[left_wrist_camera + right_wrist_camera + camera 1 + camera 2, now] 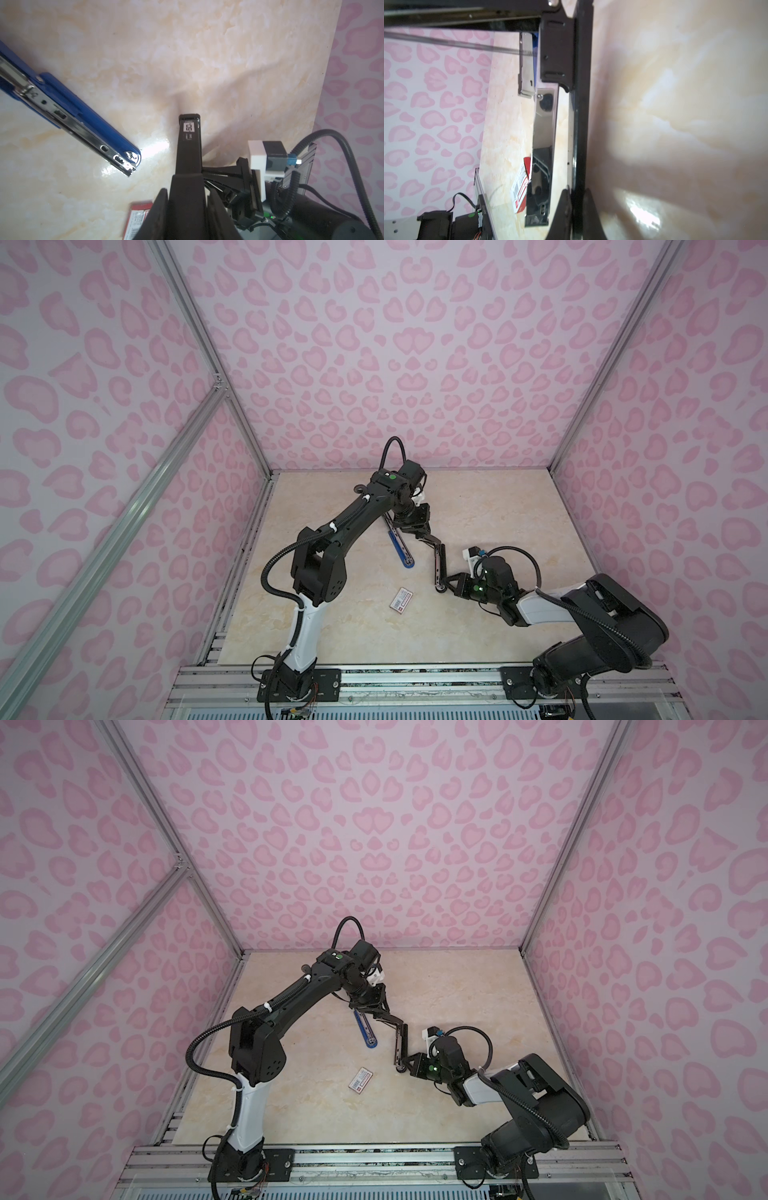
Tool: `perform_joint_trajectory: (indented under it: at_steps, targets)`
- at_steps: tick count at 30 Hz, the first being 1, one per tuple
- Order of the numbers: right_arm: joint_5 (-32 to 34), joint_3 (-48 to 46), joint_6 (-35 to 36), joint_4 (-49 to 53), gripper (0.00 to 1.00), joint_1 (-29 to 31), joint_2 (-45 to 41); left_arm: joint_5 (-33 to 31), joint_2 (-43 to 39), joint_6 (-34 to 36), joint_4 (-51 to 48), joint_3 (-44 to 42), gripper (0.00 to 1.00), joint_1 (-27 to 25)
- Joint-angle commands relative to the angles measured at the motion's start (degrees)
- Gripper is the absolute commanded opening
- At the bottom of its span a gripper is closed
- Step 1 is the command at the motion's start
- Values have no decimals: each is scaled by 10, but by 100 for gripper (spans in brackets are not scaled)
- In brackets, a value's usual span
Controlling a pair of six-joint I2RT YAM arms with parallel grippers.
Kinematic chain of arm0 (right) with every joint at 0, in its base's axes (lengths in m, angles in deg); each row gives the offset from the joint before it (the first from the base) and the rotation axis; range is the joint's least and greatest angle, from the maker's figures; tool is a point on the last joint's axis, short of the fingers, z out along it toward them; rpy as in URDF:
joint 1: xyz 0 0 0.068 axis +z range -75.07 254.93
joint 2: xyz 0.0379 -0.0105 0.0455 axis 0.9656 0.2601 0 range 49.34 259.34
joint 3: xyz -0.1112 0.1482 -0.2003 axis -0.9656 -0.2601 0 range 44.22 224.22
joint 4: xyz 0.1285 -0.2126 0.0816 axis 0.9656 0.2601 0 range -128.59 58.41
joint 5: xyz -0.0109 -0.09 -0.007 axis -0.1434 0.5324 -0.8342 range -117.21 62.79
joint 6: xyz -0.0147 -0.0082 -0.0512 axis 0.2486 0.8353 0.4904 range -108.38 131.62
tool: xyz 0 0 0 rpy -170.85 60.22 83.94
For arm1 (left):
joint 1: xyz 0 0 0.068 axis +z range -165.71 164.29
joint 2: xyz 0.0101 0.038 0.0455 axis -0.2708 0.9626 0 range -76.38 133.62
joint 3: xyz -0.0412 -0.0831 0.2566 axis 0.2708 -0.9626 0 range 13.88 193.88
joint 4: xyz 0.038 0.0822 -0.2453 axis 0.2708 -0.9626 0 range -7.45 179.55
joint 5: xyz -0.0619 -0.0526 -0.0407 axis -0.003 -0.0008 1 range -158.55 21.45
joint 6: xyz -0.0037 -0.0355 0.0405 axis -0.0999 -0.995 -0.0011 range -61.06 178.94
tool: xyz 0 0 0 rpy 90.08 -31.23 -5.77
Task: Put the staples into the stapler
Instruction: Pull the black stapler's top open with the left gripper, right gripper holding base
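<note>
Black stapler (439, 568), hinged open over the middle of the table (519, 522), is clenched by both: left gripper (424, 537) at its 11 o'clock end, right gripper (444, 587) at its 6 o'clock end. Its long leg runs 12 to 6 o'clock.

Small white-and-red barcoded box (401, 598) (360, 1078) lies flat on beige marble-look desk (478, 510), front-middle area, touching nothing else. Pink leopard-spot walls (415, 344) enclose the desk on three sides. Silver aluminium frame bars (124, 510) run along the walls; slotted aluminium rail (415, 680) crosses the front edge.
</note>
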Motion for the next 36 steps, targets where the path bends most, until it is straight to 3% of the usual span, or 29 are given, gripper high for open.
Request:
perform_joint_trajectory:
  at_steps: [1,15,29,32,36]
  targets:
    - [-21,-8,38,66,0,2,-5,-38,18,12,36,27,4,9]
    - [-28,-14,50,90,0,2,-14,-20,126,19,19,126,4,55]
    - [-22,-17,54,112,0,1,-28,11,197,20,61,160,4,71]
    - [-20,-17,52,112,0,1,-27,17,202,14,71,161,10,72]
    - [-11,-19,41,111,0,0,-29,21,192,12,73,162,29,72]
